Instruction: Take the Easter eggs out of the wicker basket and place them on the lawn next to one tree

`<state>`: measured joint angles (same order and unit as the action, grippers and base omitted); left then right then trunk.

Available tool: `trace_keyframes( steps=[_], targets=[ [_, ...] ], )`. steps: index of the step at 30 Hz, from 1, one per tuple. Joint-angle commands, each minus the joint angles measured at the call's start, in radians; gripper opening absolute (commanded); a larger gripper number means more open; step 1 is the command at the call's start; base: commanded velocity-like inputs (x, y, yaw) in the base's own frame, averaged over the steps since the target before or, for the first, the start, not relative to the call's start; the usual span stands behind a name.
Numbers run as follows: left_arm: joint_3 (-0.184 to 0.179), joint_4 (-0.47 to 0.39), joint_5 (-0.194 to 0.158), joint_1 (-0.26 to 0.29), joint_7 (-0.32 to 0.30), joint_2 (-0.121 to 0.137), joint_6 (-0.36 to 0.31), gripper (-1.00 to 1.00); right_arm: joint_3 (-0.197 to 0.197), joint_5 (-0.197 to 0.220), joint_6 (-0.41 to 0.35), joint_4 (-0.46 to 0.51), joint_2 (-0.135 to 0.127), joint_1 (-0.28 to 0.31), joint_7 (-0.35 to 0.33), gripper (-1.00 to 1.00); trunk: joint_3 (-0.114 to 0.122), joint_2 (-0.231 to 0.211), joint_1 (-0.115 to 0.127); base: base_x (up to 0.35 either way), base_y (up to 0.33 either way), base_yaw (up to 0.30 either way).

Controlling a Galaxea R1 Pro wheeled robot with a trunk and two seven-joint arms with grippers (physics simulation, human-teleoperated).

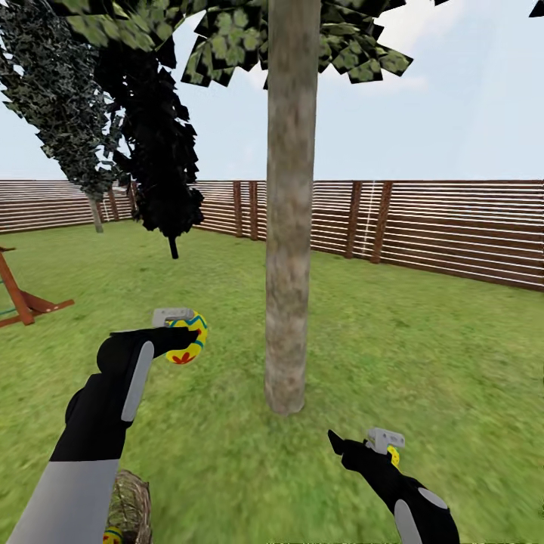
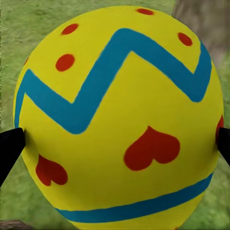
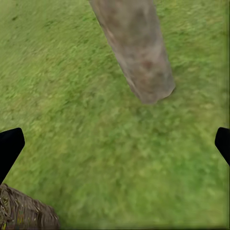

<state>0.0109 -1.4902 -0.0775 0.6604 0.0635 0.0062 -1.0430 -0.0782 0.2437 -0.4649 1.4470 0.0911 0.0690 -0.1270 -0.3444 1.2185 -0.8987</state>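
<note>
The left gripper (image 1: 183, 334) pinches an egg (image 2: 120, 120) near the tree (image 1: 289, 227). The right gripper's (image 1: 366, 446) fingers (image 3: 9, 148) are spread over the lawn (image 3: 96, 120); the head view shows the basket (image 1: 132, 502).

Our head camera looks forward and slightly down from standing height across the lawn (image 1: 423, 363) to the tree (image 1: 291, 227) and fence (image 1: 453, 227). Left wrist camera sits very close behind an egg (image 2: 120, 115). Right wrist camera looks down on grass, sharing the trunk base (image 3: 143, 62) and the basket (image 3: 24, 211) rim with the head view.
</note>
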Motion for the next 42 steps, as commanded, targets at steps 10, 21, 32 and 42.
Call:
trace_keyframes(
  steps=[10,21,32,42],
  targets=[
    [-0.011,0.027,-0.008,0.001,0.014,-0.017,-0.004,-1.00,-0.024,0.003,-0.009,0.001,0.001,0.001,-0.005,1.00,0.030,-0.069,0.039,-0.013,0.000,-0.077],
    [-0.027,0.100,-0.008,0.002,0.050,-0.018,-0.004,-1.00,-0.023,0.004,-0.009,0.001,0.002,0.001,0.000,1.00,0.065,-0.146,0.081,0.000,0.000,-0.167],
    [-0.063,0.300,-0.010,0.006,0.080,-0.047,-0.004,-1.00,-0.026,0.003,-0.011,-0.010,0.002,0.002,0.005,1.00,0.095,-0.223,0.123,0.000,0.000,-0.004],
    [-0.105,0.678,-0.012,0.068,0.090,-0.093,-0.004,-1.00,-0.025,0.003,-0.008,-0.011,0.002,0.002,0.005,1.00,0.121,-0.293,0.161,0.000,0.000,0.000]
  ],
)
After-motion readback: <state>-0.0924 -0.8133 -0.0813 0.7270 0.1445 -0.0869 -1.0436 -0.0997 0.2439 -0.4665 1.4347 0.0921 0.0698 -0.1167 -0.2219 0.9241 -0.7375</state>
